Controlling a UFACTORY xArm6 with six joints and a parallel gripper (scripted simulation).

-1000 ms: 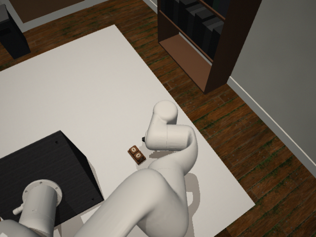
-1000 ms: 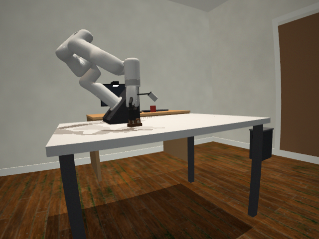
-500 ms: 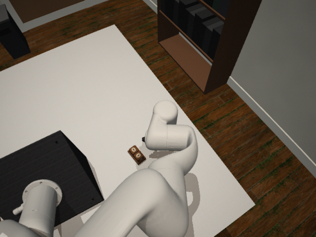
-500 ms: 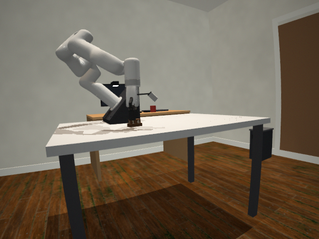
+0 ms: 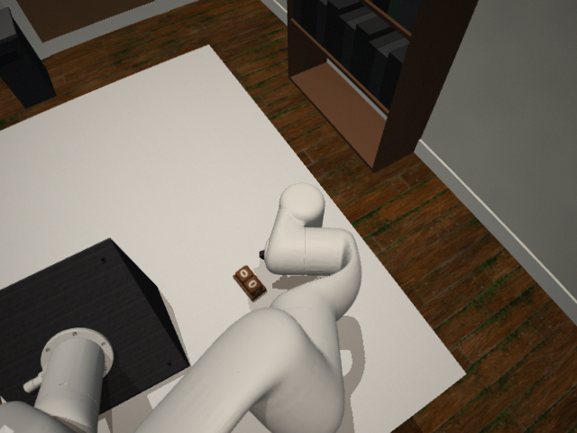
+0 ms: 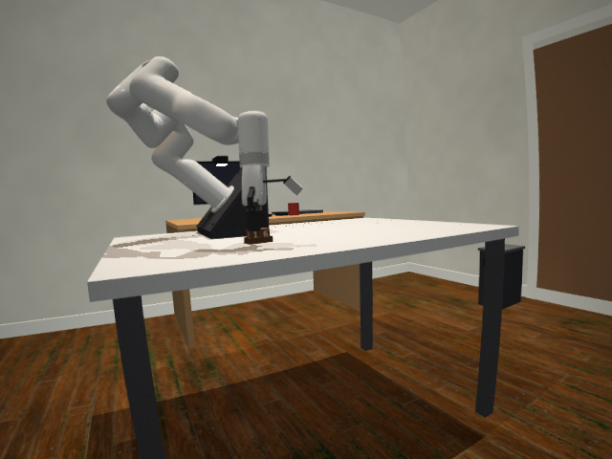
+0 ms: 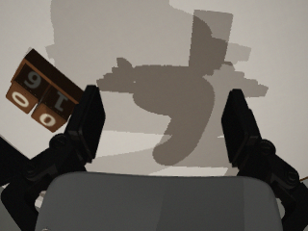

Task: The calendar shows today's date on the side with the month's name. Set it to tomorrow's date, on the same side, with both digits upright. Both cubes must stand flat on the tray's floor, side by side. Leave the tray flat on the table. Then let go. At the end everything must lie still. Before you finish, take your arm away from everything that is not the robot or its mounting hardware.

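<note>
Gripper hangs low over the white table, fingers spread wide, nothing between them. Calendar sits at the left edge of the wrist frame, outside the left finger, not between the 2. Both cubes stand side by side in the tray, tops showing 0 and 0. Side digits seem to read 1 and 6, though upside down here. Judgement: shift sideways until 1 cube sits centred between the fingers, square them to its faces, then close.

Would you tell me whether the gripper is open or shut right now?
Open: the gripper has its fingers spread wide with only table between them.
</note>
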